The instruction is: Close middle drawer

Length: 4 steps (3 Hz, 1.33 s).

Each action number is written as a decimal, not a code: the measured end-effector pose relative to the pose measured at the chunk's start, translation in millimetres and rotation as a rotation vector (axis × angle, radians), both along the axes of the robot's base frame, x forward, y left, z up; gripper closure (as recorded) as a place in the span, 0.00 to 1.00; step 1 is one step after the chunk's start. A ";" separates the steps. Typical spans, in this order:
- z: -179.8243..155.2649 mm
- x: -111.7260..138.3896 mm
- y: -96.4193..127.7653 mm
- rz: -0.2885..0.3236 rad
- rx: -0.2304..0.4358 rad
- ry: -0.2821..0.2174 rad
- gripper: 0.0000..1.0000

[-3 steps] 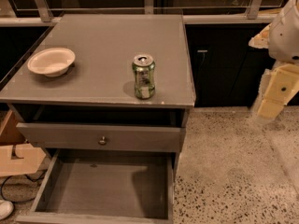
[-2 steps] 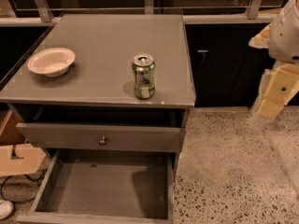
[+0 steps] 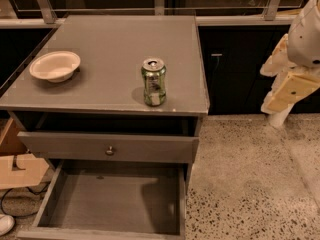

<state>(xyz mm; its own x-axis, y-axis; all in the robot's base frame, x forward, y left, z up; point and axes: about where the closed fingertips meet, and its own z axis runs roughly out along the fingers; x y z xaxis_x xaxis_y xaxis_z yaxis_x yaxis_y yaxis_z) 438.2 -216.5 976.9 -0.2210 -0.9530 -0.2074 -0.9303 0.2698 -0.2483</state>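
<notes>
The middle drawer (image 3: 112,199) stands pulled far out at the bottom centre of the frame, its plain grey inside exposed, beneath the top drawer (image 3: 60,145) with its round knob (image 3: 110,150). The tabletop (image 3: 115,34) bears a white bowl (image 3: 55,65) at left and a green can (image 3: 154,82) centrally. The gripper (image 3: 287,91) hangs at the right edge, well apart from the cabinet; whether it is spread or closed, I cannot tell.
</notes>
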 end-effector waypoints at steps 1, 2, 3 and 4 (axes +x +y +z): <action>0.0 0.0 0.0 0.000 0.000 0.000 0.66; 0.0 0.0 0.0 0.000 0.000 0.000 0.88; -2.7 -2.5 -0.3 -0.008 0.005 -0.009 1.00; -35.9 -23.4 -5.7 -0.075 0.026 0.024 1.00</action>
